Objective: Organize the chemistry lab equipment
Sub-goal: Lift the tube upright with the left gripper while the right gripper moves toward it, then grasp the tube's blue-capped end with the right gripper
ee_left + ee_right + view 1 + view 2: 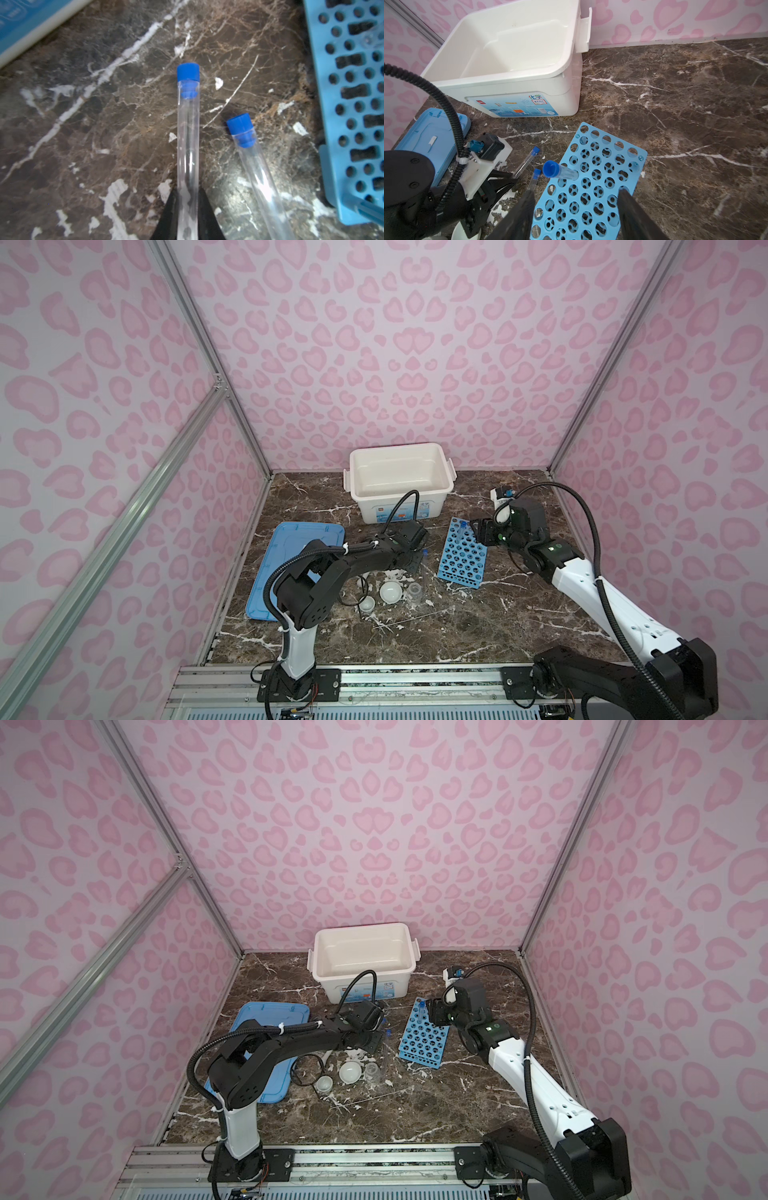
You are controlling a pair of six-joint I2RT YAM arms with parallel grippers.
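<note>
Toward the middle of the worktop [519,614], items as seen.

- Left tool [188,220]: fingers [168,218] clamped on either side of a clear blue-capped tube [188,135], whose cap points away from the tool. The tube is low over the marble; I cannot tell whether it rests on it.
- Second tube [256,178]: loose, just beside the first and not touching it, between it and the blue perforated rack [461,562].
- Rack: lying flat, right of centre.
- Third tube [562,171]: seated in a hole near the rack's far end, leaning.
- Right tool [577,216]: jaws apart, holding nothing, hovering above the rack.
- White shallow dish [391,591], white cup [367,605] and clear small beaker [415,592]: clustered nearer the front edge, beside the black wire ring stand [353,592].
- White storage box [399,485]: open, at the middle of the far edge.
- Blue lid [291,556]: flat along the left edge.
</note>
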